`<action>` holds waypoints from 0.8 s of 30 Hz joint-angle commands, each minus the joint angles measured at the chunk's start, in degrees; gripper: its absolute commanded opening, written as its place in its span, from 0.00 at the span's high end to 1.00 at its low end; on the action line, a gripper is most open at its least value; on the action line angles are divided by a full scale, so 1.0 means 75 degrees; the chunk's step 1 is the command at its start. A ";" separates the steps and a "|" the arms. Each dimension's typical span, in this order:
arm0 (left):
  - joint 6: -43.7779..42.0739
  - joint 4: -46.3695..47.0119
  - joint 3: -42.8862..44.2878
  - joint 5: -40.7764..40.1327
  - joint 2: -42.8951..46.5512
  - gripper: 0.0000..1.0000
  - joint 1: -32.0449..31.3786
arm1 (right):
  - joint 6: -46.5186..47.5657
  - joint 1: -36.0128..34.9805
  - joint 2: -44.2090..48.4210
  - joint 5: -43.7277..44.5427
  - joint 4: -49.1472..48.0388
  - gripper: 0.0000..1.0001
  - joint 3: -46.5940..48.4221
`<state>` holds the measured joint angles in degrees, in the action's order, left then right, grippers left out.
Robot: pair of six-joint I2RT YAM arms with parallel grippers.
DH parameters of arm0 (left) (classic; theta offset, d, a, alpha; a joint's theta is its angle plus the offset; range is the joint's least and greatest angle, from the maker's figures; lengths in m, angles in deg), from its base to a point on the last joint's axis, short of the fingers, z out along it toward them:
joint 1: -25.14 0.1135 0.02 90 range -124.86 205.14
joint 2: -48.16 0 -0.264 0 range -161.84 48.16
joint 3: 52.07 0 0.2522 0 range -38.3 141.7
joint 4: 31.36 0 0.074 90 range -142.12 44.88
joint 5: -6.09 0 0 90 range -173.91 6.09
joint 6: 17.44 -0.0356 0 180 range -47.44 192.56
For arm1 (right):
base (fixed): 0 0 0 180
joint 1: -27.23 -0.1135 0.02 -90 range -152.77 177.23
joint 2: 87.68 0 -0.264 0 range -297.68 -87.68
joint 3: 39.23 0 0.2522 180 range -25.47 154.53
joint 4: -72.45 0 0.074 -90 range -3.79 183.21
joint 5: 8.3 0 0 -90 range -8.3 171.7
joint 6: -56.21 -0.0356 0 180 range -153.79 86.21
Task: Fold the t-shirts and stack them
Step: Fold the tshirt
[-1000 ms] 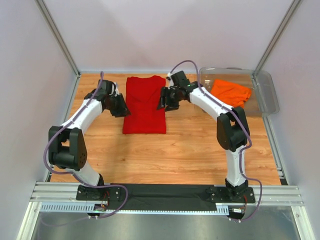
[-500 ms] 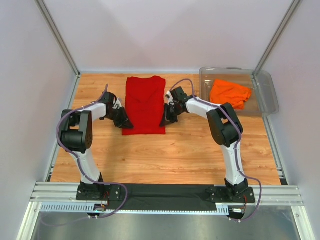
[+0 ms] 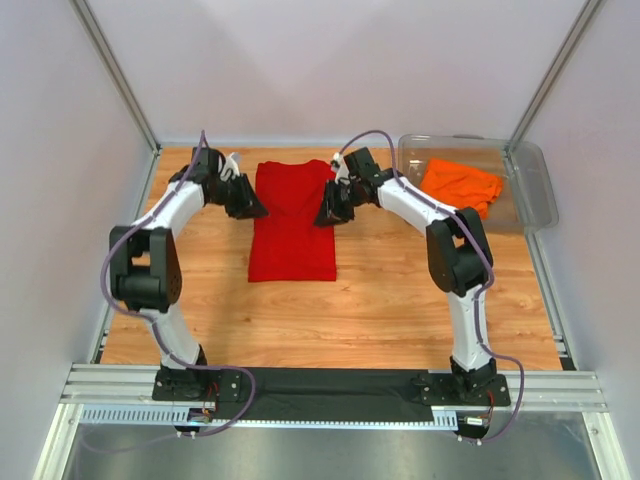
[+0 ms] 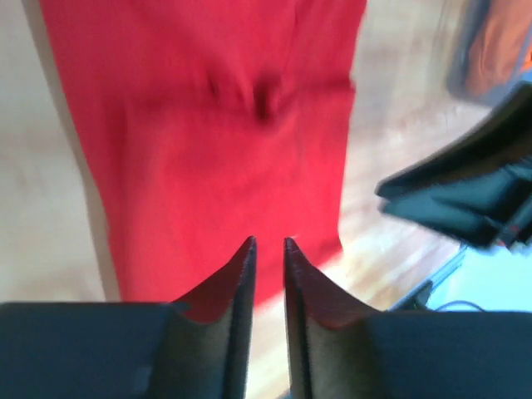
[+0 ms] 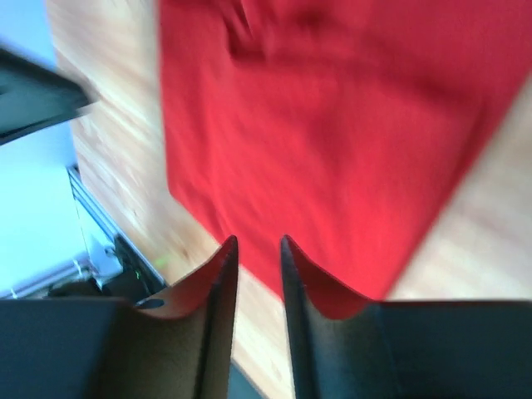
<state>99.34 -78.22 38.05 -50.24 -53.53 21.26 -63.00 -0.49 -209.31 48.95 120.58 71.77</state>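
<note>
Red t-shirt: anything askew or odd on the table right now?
Slightly. The red t-shirt lies as a long strip a bit wider at its near end than its far end, so its sides are not parallel. The orange t-shirt sits crumpled in the clear bin, not folded.

Wood-grain table (image 3: 380,300) (evenly lit) between plain white walls (image 3: 330,60).

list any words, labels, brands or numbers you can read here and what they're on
No text can be read in any view.
red t-shirt: plain, no print or label showing.
orange t-shirt: plain on the part that shows.
clear bin: no sticker or marking visible.
Both wrist views are motion-blurred; any small text there would be unreadable.
</note>
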 commanded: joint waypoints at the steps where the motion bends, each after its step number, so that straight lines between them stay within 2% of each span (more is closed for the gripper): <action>1: -0.0103 0.0300 0.1077 0.0480 -0.1637 0.76 0.0154 | -0.0545 0.0192 -0.0868 -0.0144 -0.0781 0.70 0.0933; 3: -0.0184 0.0766 0.1232 0.0176 -0.2200 0.76 0.0166 | -0.1107 0.0356 -0.1465 -0.0227 -0.1206 0.68 0.1295; 6: -0.0116 0.0686 0.1690 -0.0212 -0.2868 0.76 0.0294 | -0.1425 0.0603 -0.2214 -0.0309 -0.1395 0.69 0.1672; 9: 0.0166 0.1411 0.1234 -0.0153 -0.2895 0.75 0.0470 | -0.1472 0.0848 -0.2486 -0.0297 -0.1547 0.71 0.1557; 14: -0.0254 0.0793 0.1736 -0.0679 -0.2918 0.75 0.0668 | -0.1074 0.1316 -0.2522 -0.0028 -0.1337 0.73 0.1391; 18: -0.0770 -0.0305 0.2123 -0.1313 -0.2253 0.69 0.0681 | -0.0735 0.1517 -0.2323 -0.0016 -0.0601 0.71 0.2068; 20: -0.0748 -0.0589 0.1891 -0.1732 -0.1737 0.65 0.0646 | -0.0349 0.1494 -0.2101 0.0089 0.0406 0.67 0.2816; 21: -0.0689 -0.0509 0.1611 -0.1851 -0.0957 0.56 0.0588 | -0.0243 0.1470 -0.1984 0.0136 0.1117 0.63 0.3007; 23: -0.0584 -0.0333 0.0615 -0.2190 -0.0110 0.52 0.0541 | 0.0004 0.1377 -0.1400 0.0311 0.1568 0.53 0.3091; 24: -0.0537 -0.0263 0.0287 -0.2274 0.0614 0.50 0.0541 | 0.0039 0.1330 -0.1142 0.0347 0.1720 0.45 0.2754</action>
<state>96.43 -78.68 44.50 -61.71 -63.08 25.35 -67.29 10.83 -226.16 49.12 123.97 91.24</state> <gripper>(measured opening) 0.483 0.497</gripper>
